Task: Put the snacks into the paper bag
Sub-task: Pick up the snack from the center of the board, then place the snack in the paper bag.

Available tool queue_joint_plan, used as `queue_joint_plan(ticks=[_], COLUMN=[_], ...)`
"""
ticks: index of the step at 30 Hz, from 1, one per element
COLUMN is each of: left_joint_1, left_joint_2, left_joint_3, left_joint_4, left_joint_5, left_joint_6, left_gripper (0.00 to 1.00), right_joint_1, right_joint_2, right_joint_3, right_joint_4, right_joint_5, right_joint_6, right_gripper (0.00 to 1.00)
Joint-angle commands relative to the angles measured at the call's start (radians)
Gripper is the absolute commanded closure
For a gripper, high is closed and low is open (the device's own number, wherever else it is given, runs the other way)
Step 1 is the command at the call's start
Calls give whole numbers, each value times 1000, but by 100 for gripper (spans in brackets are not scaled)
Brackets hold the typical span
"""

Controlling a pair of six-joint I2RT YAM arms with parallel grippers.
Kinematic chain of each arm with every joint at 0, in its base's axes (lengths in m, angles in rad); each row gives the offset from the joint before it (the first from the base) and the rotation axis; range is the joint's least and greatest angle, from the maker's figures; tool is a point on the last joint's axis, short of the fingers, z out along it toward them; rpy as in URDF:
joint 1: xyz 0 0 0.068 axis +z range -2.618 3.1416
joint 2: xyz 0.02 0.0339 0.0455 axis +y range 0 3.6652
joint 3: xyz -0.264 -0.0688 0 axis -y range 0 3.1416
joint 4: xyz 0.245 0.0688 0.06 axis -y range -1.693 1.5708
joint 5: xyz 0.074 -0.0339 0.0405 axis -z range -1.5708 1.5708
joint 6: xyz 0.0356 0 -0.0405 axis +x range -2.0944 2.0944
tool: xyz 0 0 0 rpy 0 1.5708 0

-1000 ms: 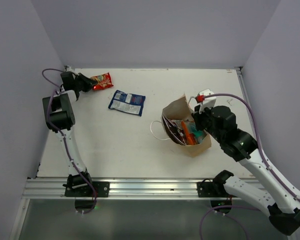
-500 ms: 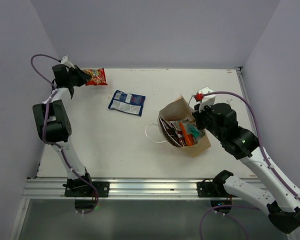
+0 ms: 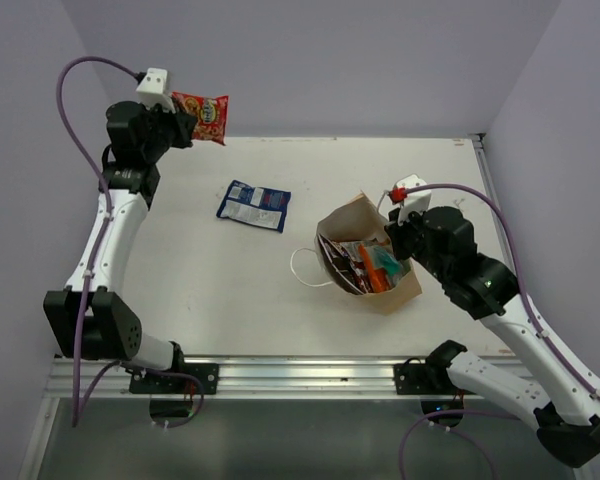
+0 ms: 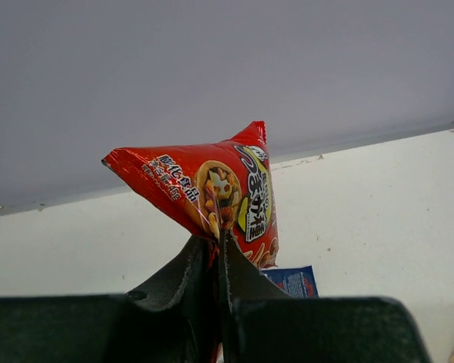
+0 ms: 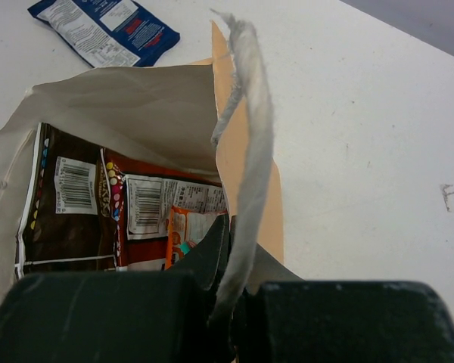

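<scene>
My left gripper (image 3: 183,128) is shut on the lower edge of a red snack packet (image 3: 202,115), held high above the table's back left corner. In the left wrist view the packet (image 4: 212,185) stands above the closed jaws of the left gripper (image 4: 218,236). A blue-white packet (image 3: 254,205) lies flat on the table. The paper bag (image 3: 355,215) lies open at centre right with several packets (image 3: 365,262) inside. My right gripper (image 3: 398,240) is shut on the bag's rim by its white cord handle (image 5: 250,151). Dark brown (image 5: 76,204) and orange (image 5: 185,231) packets show inside.
The bag's other white handle (image 3: 305,268) loops onto the table to its left. Purple walls close the table in at the back and both sides. The blue-white packet (image 5: 106,24) lies just beyond the bag's mouth. A metal rail (image 3: 280,375) runs along the near edge.
My left arm has lifted the red packet off the back left of the table and swung it up. The right gripper has kept its hold on the bag.
</scene>
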Motion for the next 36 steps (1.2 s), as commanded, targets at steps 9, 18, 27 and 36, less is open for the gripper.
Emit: queue_joint_plan(ticks=[9, 18, 27, 36], left_joint_1=[-76, -162, -259, -386], left_joint_2=[-264, -388, -436, -450], left_joint_3=[-42, -42, -22, -13], left_joint_4=[-137, -218, -308, -374], left_joint_5=[-71, -27, 14, 31], left_joint_6=[98, 107, 121, 156], left_gripper=[100, 100, 100, 100], right_joint_1=[7, 5, 5, 5], right_joint_2=[-36, -38, -33, -9], right_joint_3=[24, 24, 29, 26], right_joint_4=[26, 22, 16, 2], right_joint_5=[-32, -9, -6, 14], right_joint_6=[6, 1, 10, 10], right_gripper=[100, 100, 100, 100])
